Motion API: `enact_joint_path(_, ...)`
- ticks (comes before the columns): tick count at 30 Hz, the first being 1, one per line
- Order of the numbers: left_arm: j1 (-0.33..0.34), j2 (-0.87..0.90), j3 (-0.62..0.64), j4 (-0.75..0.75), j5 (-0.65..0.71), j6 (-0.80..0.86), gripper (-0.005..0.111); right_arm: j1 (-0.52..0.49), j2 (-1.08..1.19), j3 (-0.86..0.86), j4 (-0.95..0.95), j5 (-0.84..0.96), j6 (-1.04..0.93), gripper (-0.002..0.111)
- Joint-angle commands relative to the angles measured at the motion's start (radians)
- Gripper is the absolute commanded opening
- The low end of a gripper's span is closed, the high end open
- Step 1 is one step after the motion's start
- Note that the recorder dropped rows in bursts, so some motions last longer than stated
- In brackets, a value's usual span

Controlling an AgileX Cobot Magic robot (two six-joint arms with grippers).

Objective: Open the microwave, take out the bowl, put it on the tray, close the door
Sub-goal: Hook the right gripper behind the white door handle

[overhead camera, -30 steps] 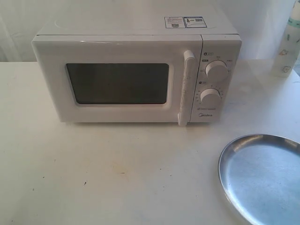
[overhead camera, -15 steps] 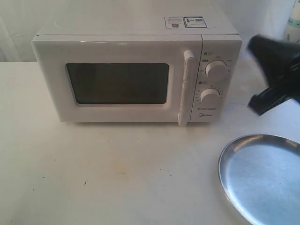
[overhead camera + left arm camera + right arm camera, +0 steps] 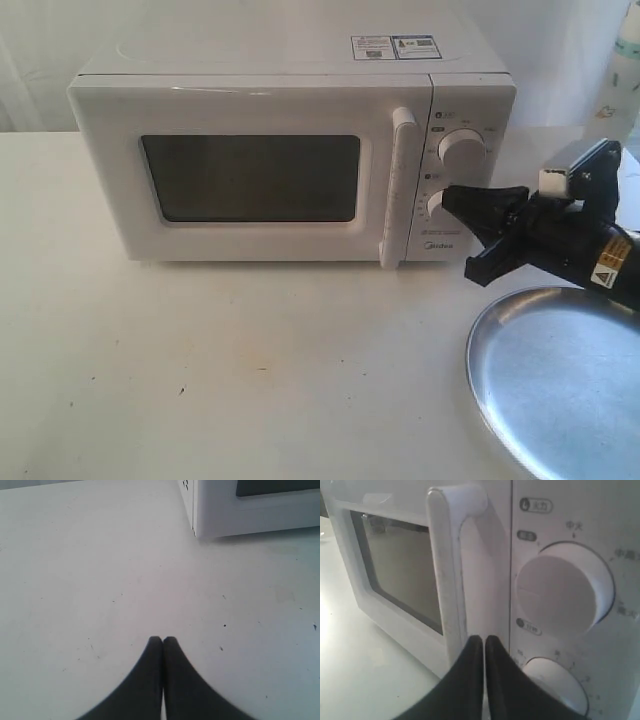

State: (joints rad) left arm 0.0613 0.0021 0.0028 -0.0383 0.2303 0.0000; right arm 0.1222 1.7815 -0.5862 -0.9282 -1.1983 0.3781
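The white microwave [image 3: 290, 150] stands at the back of the table with its door [image 3: 250, 180] shut. Its tall handle [image 3: 398, 185] runs beside the two dials. The bowl is hidden; the dark window shows nothing inside. The silver tray [image 3: 560, 380] lies at the front right. My right gripper [image 3: 450, 198] is shut and empty, with its tips in front of the lower dial [image 3: 437, 208], just right of the handle. In the right wrist view the shut tips [image 3: 484, 638] point between the handle [image 3: 447, 570] and the lower dial [image 3: 555, 685]. My left gripper [image 3: 162, 639] is shut over bare table, near the microwave's corner [image 3: 225, 510].
A pale bottle [image 3: 618, 90] stands at the back right, behind my right arm. The white table [image 3: 250, 370] stretches in front of the microwave. A white backdrop hangs behind.
My right arm came in from the right edge and moved left and down, from beside the upper dial to the lower dial. The microwave and tray have not moved.
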Motion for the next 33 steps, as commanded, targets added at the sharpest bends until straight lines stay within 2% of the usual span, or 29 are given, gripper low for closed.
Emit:
enact_joint_path(1, -0.006, -0.002, -0.003, -0.006, 0.002, 0.000, 0.000, 0.035, 0.003, -0.031, 0.008, -0.023, -0.018, 0.017)
enact_joint_path(6, -0.006, -0.002, -0.003, -0.006, 0.002, 0.000, 0.000, 0.131, 0.003, -0.062, 0.018, -0.023, -0.056, 0.052)
enact_joint_path(8, -0.006, -0.002, -0.003, -0.006, 0.002, 0.000, 0.000, 0.165, 0.003, -0.077, 0.040, -0.023, -0.073, 0.062)
enact_joint_path(16, -0.006, -0.002, -0.003, -0.006, 0.002, 0.000, 0.000, 0.217, 0.003, -0.092, 0.220, -0.014, -0.107, 0.063)
enact_joint_path(20, -0.006, -0.002, -0.003, -0.006, 0.002, 0.000, 0.000, 0.218, 0.003, -0.095, 0.244, -0.023, -0.107, 0.055)
enact_joint_path(24, -0.006, -0.002, -0.003, -0.006, 0.002, 0.000, 0.000, 0.226, 0.003, -0.114, 0.244, -0.012, -0.105, 0.035)
enact_joint_path(27, -0.006, -0.002, -0.003, -0.006, 0.002, 0.000, 0.000, 0.258, 0.003, -0.141, 0.238, 0.062, -0.105, 0.022)
enact_joint_path(30, -0.006, -0.002, -0.003, -0.006, 0.002, 0.000, 0.000, 0.303, 0.003, -0.169, 0.238, 0.148, -0.105, 0.015)
enact_joint_path(33, -0.006, -0.002, -0.003, -0.006, 0.002, 0.000, 0.000, 0.333, 0.003, -0.186, 0.238, 0.152, -0.119, 0.007)
